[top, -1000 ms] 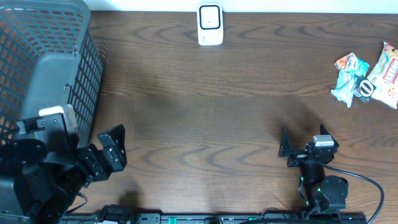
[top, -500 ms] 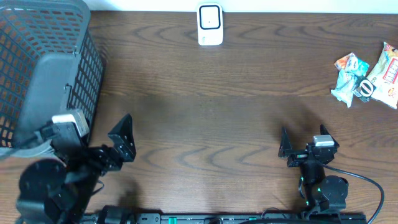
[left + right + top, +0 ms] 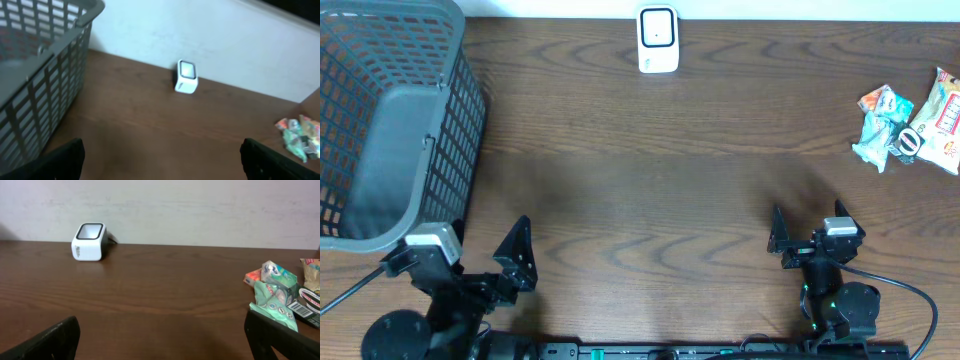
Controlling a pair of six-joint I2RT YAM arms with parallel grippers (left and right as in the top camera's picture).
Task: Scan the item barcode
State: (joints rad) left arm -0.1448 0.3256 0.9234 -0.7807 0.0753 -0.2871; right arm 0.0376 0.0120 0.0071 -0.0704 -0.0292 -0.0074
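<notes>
Snack packets point(image 3: 905, 125), the items to be scanned, lie in a small loose heap at the far right of the worktop point(image 3: 650, 180), touching or overlapping one another; none is held. The right gripper point(image 3: 780, 238) waits at the near edge with its fingers spread wide and nothing between them; from it the heap lies ahead and off to the right, well apart. The left gripper point(image 3: 520, 255) is likewise spread and empty, at the front left just beside the grey basket point(image 3: 450, 150); most of the worktop lies between it and the packets, so the right arm is plainly the nearer and, by my judgement, the one to reach. The green and white packet point(image 3: 872, 138) on the heap's left side seems to lie with its long axis running roughly away from the robot, leaning a little right; a barcode point(image 3: 299, 309) shows on a packet at the heap's near side in the right wrist view. The white scanner point(image 3: 658, 38) stands at the far edge near the middle, left of the heap; a picked packet would have to travel leftward to reach it.
</notes>
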